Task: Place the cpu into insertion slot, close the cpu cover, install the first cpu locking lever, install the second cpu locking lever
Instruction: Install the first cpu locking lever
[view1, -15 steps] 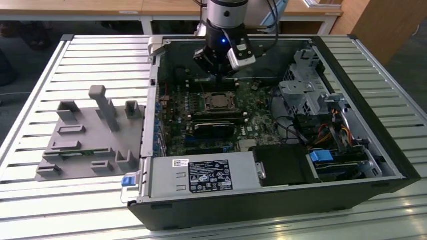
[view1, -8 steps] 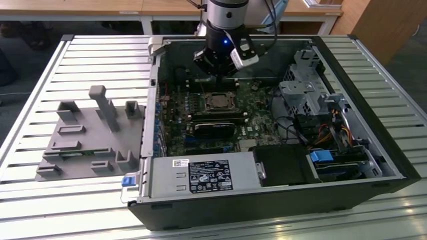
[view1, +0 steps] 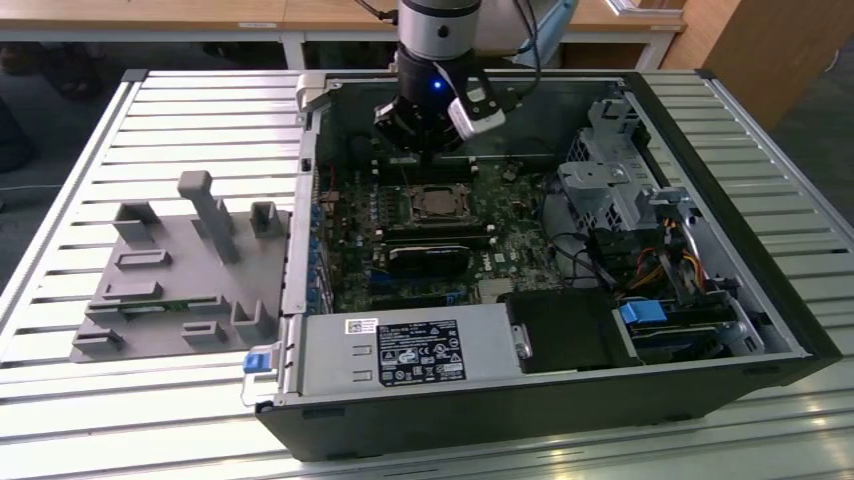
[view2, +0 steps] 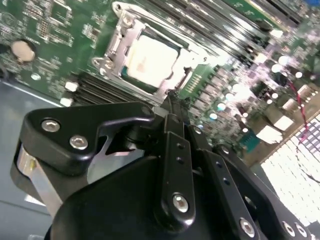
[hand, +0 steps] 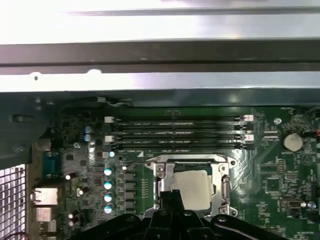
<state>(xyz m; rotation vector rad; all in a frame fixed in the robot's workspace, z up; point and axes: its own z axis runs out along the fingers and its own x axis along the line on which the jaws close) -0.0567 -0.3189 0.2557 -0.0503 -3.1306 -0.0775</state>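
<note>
While the claw (hand: 172, 196) hangs with fingertips pressed together at the slot's edge, the cpu (hand: 195, 187), a pale silver square, sits in the insertion slot (hand: 223, 186), with the silver cpu cover (hand: 190, 164) framing it.

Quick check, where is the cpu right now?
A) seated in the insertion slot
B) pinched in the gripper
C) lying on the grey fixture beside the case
A: in the first wrist view the cpu lies flat inside the silver cpu cover frame on the green motherboard.
</note>
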